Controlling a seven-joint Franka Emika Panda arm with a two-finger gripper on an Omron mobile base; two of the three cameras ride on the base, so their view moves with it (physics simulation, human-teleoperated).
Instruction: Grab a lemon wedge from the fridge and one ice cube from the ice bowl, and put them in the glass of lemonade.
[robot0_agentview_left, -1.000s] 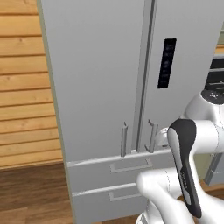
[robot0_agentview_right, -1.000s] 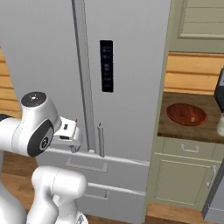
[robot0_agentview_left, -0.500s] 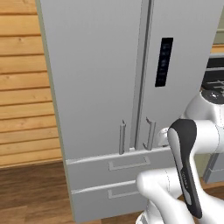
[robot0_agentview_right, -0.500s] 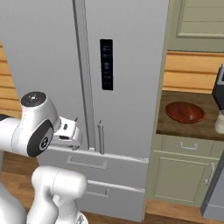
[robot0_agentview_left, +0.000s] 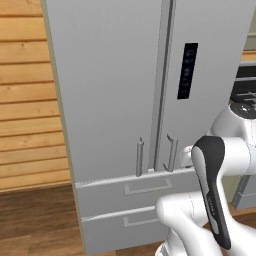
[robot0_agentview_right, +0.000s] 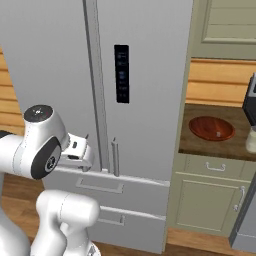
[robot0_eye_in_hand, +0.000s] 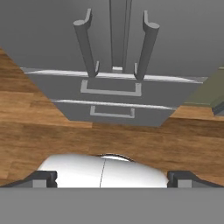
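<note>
- The fridge (robot0_agentview_left: 115, 100) stands closed, its two bar handles (robot0_eye_in_hand: 87, 43) straight ahead of the pincer (robot0_eye_in_hand: 112, 177).
- The pincer is spread wide, apart from the handles.
- The ice bowl (robot0_agentview_right: 211, 128) rests on the bench (robot0_agentview_right: 192, 147) right of the fridge.

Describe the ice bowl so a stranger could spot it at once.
Start at the tall grey fridge; to its right a dark wooden counter tops green cabinets. The ice bowl sits there: round, shallow and reddish-brown, unlike the pale glass beside it.
</note>
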